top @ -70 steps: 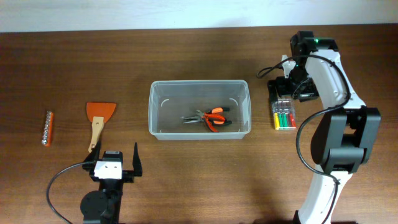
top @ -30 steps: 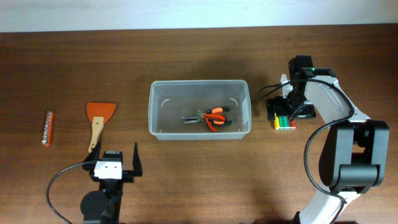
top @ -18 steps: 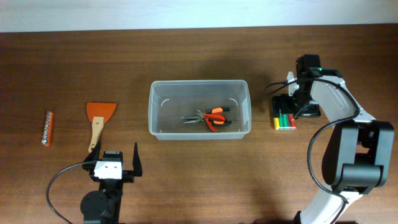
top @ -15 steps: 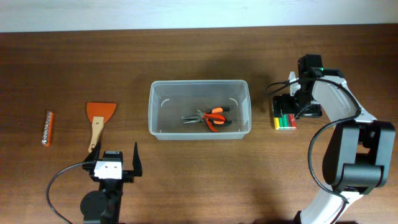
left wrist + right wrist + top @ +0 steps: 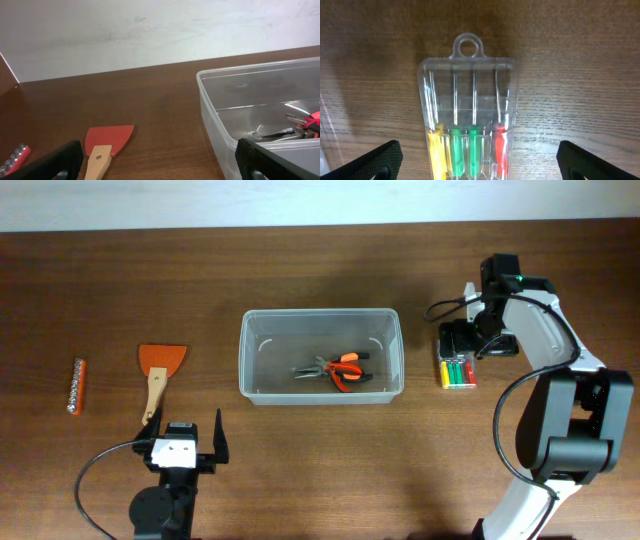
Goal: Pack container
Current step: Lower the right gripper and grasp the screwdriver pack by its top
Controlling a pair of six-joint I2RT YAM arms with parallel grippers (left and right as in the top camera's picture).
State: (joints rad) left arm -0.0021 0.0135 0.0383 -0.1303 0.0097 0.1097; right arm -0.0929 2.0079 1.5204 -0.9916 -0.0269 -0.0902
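**Desk:** Two tools sit in the container (image 5: pixel 320 313)?

**Photographer:** Two, yes. A pair of orange-handled pliers (image 5: pixel 338 369) and a red-handled tool lie on the floor of the clear tub. The tub stands on the worktop (image 5: pixel 330 480), ahead and to the right of the left jaws and a short way to the left of the right jaws.

**Desk:** What is left outside it?

**Photographer:** Three things, as far as the views show. A clear case of screwdrivers (image 5: pixel 470 125), with yellow, green and red handles, lies flat directly beneath the right jaws. Those jaws stand wide apart over it and grip nothing. A scraper (image 5: pixel 158 372) with an orange blade and a wooden handle lies just ahead of the left jaws. A small orange strip of bits (image 5: pixel 77 385) lies farther off to their left.

**Desk:** And the left jaws?

**Photographer:** Wide open too, empty, well above the worktop's near edge.

**Desk:** So how far along is the packing?

**Photographer:** About two fifths done, I judge. The screwdriver case looks like the next pick, though nothing has closed on it yet.
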